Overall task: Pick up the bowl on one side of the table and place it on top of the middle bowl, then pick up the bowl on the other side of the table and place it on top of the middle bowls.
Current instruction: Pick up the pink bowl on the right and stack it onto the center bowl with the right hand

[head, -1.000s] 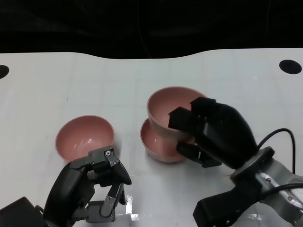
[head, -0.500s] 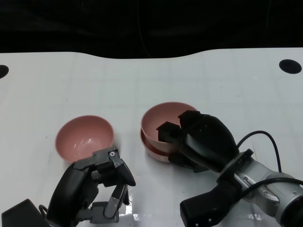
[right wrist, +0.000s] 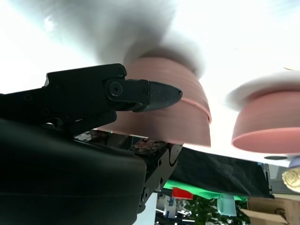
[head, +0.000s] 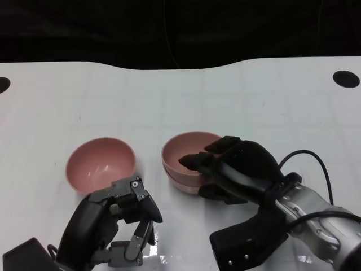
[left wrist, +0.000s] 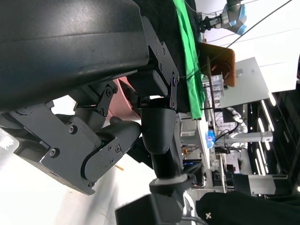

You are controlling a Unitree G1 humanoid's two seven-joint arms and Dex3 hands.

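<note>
On the white table (head: 271, 101), two pink bowls sit nested near the middle: the upper bowl (head: 183, 152) rests inside the lower bowl (head: 183, 182), its rim well above the lower one's. The right hand (head: 234, 169) is at their near right side, fingers (head: 194, 161) hooked over the upper bowl's rim, though whether it truly grips I cannot tell. A third pink bowl (head: 100, 164) stands alone toward the left, apart from the stack. Just before it, by the near edge, the left hand (head: 113, 226) hangs with fingers curled inward, holding nothing. Bare tabletop runs from the bowls to the far edge.
</note>
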